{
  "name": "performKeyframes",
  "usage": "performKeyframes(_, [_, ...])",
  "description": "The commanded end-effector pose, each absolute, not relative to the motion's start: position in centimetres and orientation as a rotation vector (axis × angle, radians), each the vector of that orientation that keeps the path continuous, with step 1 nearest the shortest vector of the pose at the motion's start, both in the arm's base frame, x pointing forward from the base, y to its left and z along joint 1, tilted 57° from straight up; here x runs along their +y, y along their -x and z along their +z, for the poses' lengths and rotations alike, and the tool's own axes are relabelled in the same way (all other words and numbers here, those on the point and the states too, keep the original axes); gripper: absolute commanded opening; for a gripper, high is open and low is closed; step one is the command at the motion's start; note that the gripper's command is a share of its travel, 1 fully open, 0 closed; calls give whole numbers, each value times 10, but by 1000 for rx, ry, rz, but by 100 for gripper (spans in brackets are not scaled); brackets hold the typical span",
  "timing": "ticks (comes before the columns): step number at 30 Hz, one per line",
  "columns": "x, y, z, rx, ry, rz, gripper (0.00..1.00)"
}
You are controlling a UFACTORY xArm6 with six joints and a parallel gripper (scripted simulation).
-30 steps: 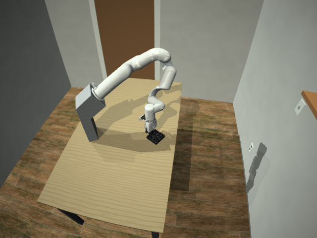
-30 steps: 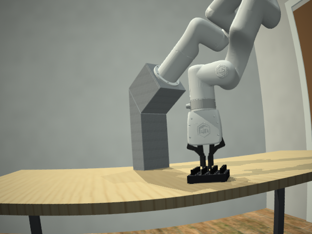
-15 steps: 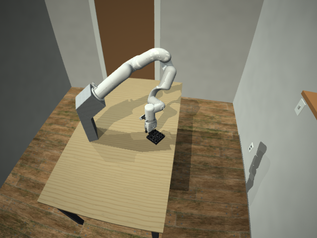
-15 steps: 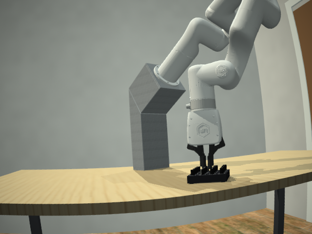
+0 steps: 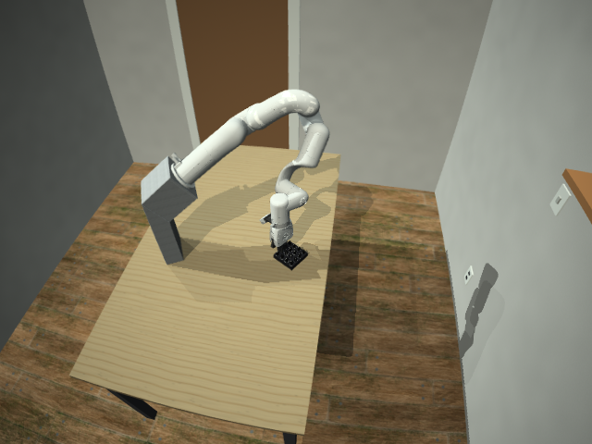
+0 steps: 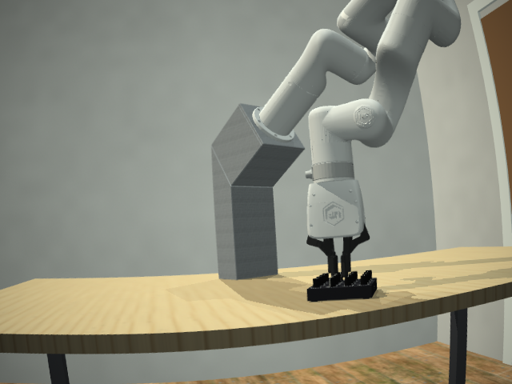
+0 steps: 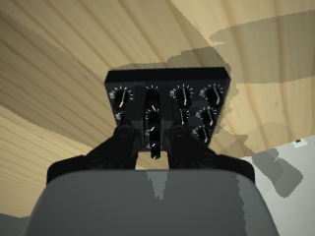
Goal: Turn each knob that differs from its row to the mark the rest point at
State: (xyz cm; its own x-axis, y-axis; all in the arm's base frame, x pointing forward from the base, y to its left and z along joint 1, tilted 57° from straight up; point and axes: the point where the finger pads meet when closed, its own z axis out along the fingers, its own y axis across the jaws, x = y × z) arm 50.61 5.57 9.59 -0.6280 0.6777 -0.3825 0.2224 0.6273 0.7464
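Pincer (image 5: 278, 248) (image 6: 339, 275) (image 7: 152, 99) stood narrow over the knob box (image 5: 291, 265) (image 6: 341, 294) (image 7: 167, 75) on the counter (image 5: 215, 334) (image 6: 124, 306) (image 7: 49, 59); knob grip could not be told; risk judged: off-centre twisting could drag the box or nudge a neighbouring knob

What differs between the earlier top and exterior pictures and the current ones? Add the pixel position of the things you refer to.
Nothing visibly changed. The arm (image 5: 313, 143) (image 6: 397, 62) keeps its pose, the tool (image 6: 338, 274) stays down at the knob box (image 5: 290, 258) (image 6: 341, 294) (image 7: 167, 76), and the box stays put on the table (image 5: 205, 334) (image 6: 144, 310). Any small knob turn is too fine to tell.
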Motion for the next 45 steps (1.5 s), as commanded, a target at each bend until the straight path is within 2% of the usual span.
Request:
performKeyframes(1, [55, -506, 96, 2180, -701, 880, 19])
performKeyframes(23, [55, -505, 97, 2180, -701, 880, 19])
performKeyframes(45, [42, -479, 116, 2180, -701, 880, 19])
